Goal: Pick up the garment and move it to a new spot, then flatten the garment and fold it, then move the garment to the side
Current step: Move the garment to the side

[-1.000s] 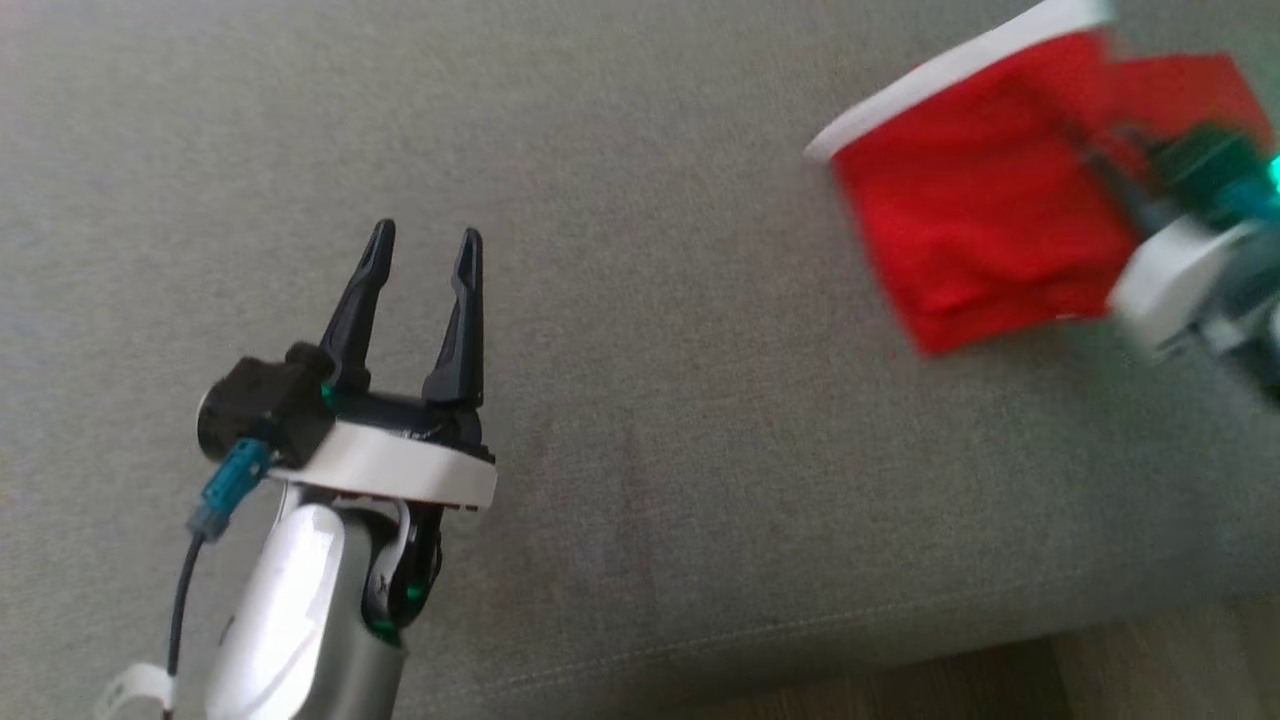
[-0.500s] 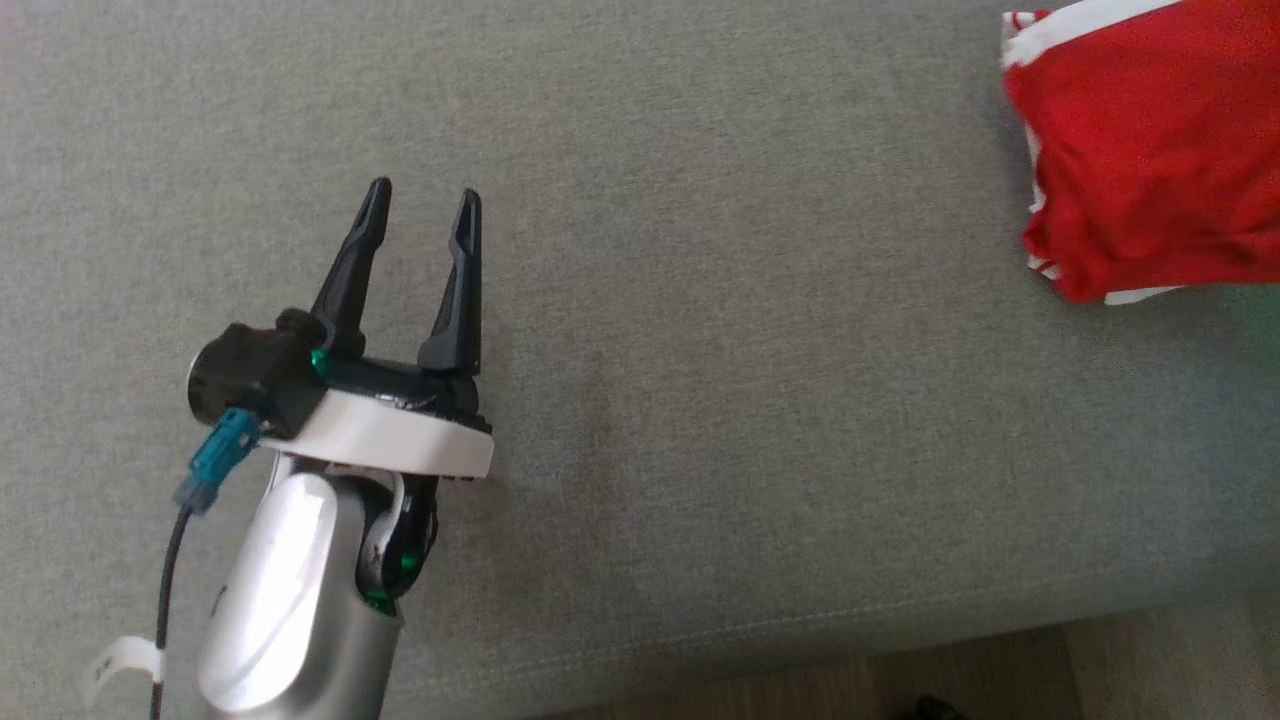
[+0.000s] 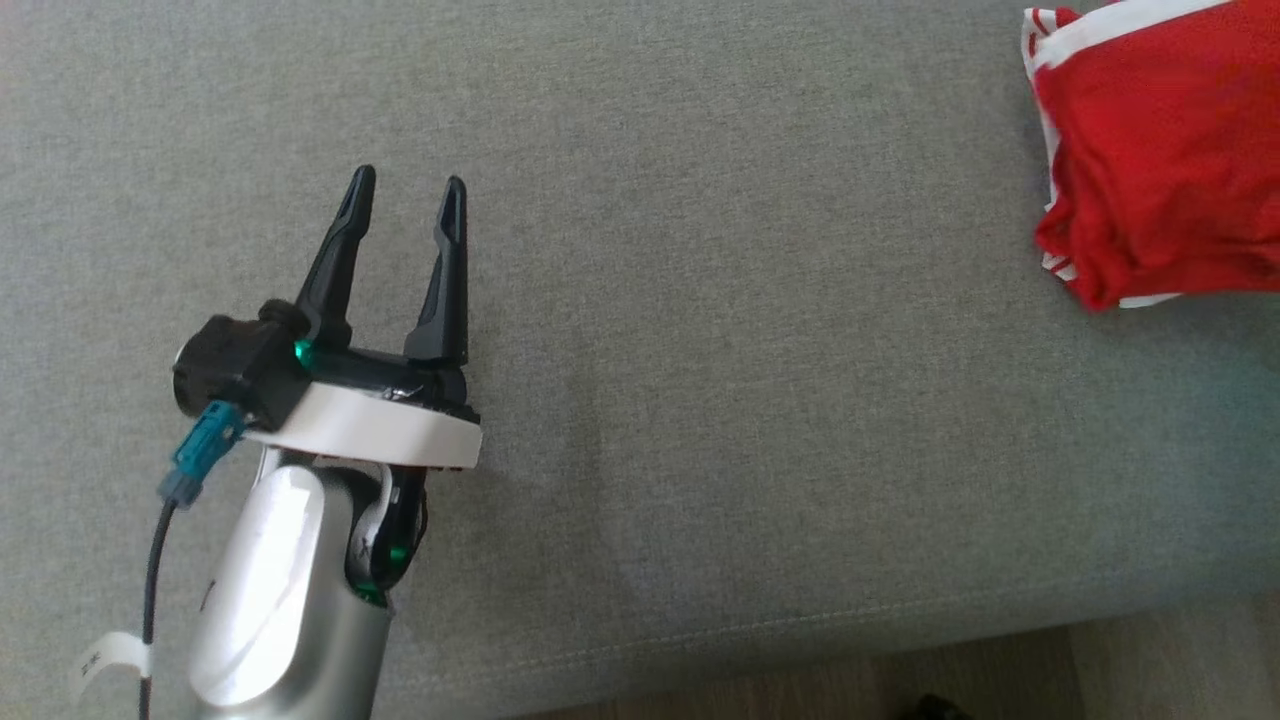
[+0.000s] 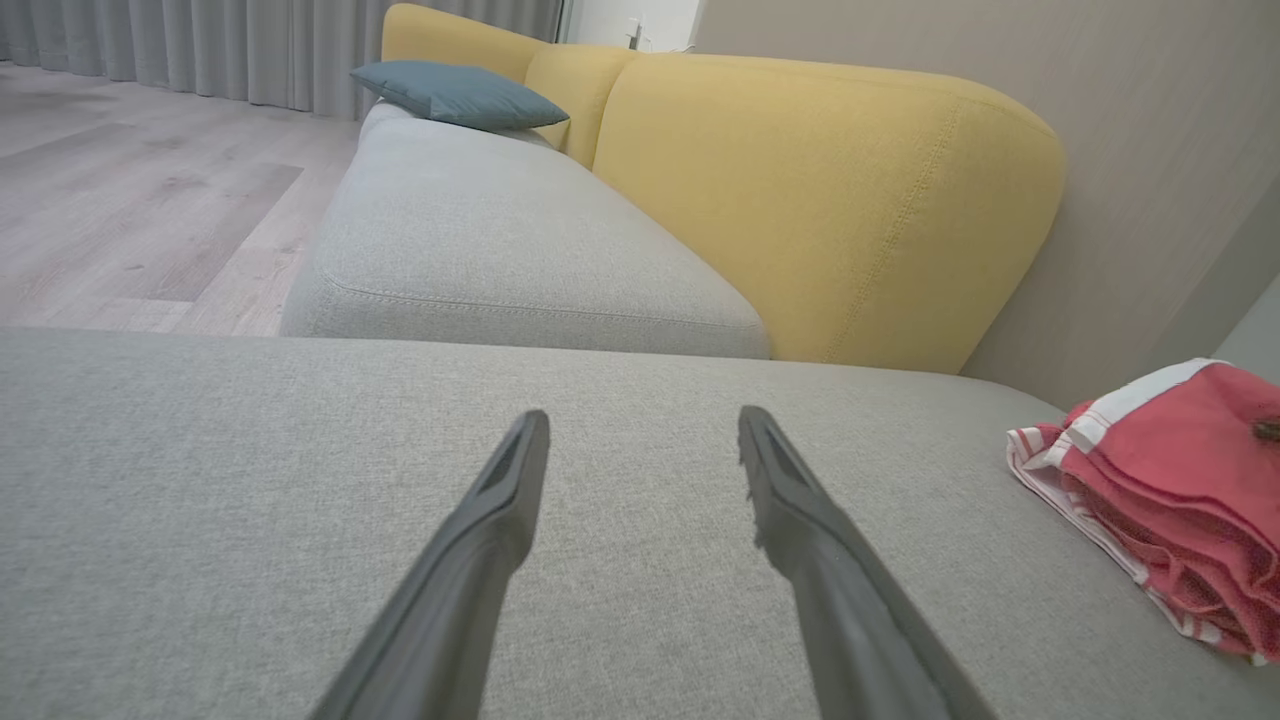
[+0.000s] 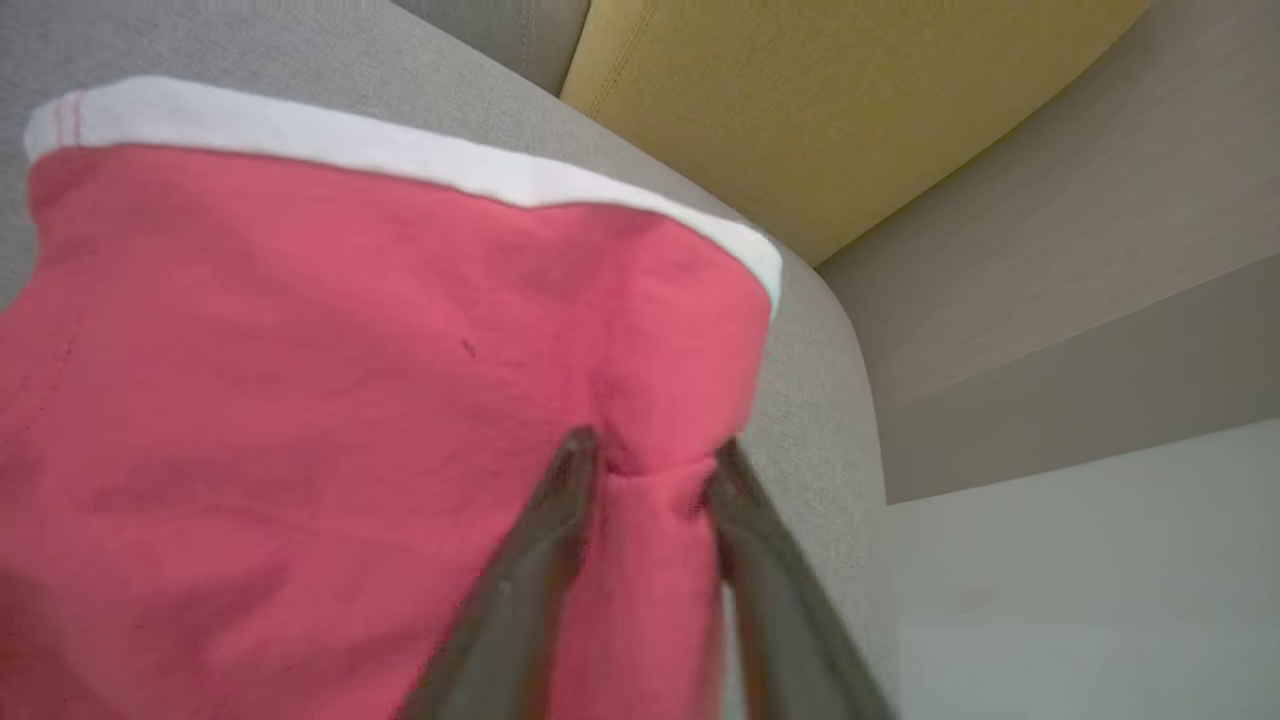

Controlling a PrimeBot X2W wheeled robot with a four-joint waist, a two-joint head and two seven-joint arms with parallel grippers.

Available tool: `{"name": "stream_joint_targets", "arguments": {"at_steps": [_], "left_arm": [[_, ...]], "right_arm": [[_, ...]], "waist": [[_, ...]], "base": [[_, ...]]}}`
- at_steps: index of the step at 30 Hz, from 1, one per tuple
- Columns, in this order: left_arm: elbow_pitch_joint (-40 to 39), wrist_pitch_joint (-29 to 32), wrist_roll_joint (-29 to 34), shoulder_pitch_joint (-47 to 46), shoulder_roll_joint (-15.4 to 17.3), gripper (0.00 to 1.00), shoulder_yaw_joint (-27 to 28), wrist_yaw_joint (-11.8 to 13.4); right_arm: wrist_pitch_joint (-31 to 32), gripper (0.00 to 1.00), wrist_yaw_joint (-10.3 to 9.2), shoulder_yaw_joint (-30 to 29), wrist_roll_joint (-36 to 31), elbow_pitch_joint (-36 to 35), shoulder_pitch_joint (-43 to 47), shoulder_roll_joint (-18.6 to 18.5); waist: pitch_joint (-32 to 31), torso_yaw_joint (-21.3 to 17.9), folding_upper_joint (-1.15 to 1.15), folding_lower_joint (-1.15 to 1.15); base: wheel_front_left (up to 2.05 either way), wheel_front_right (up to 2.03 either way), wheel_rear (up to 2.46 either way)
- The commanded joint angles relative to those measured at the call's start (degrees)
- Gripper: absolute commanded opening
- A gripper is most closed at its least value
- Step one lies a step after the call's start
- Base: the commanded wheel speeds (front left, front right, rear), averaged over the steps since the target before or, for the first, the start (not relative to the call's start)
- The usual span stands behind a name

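Your left gripper (image 3: 408, 180) hovers over the near left of the grey sofa seat (image 3: 750, 400), jaws wide and empty. The folded red garment (image 3: 1160, 160) lies on the seat at the far right, cut off by the head view's edge. Your right gripper (image 5: 652, 447) is at the garment, blurred. You cannot tell whether its jaws pinch the cloth.

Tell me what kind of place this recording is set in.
Probably a home living room: a grey sofa with yellow backrests, a blue cushion, and floor-length curtains.
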Motion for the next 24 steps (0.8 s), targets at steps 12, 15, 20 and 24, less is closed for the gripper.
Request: {"name": "stream_joint_targets", "arguments": {"at_steps": [12, 15, 20, 24], "left_arm": [[-1.04, -0.31, -0.30, -0.02, 0.48, 1.00, 1.67, 0.33], [-1.17, -0.31, -0.54, 0.66, 0.48, 1.00, 1.90, 0.77], [-1.37, -0.31, -0.79, 2.59, 0.48, 1.00, 2.54, 1.69], [-1.49, -0.31, -0.82, 4.59, 0.48, 1.00, 3.04, 2.47]], "right_arm": [[-2.61, 1.00, 0.37, -2.78, -2.87, -7.26, -0.62, 4.35], [-5.11, 1.00, 0.37, -2.78, -2.71, -9.08, -0.64, 8.92], [-10.48, 1.00, 0.37, -2.52, -2.24, -11.19, 1.85, 18.49], [-16.04, 1.00, 0.37, -2.34, -1.89, -11.46, 6.33, 26.44]], "waist": [[-4.71, 0.27, 0.00, 0.00], [-6.97, 0.79, 0.00, 0.00], [-11.52, 2.07, 0.00, 0.00], [-15.01, 3.55, 0.00, 0.00]], "base": [[0.00, 0.00, 0.00], [0.00, 0.00, 0.00], [0.00, 0.00, 0.00], [0.00, 0.00, 0.00]]}}
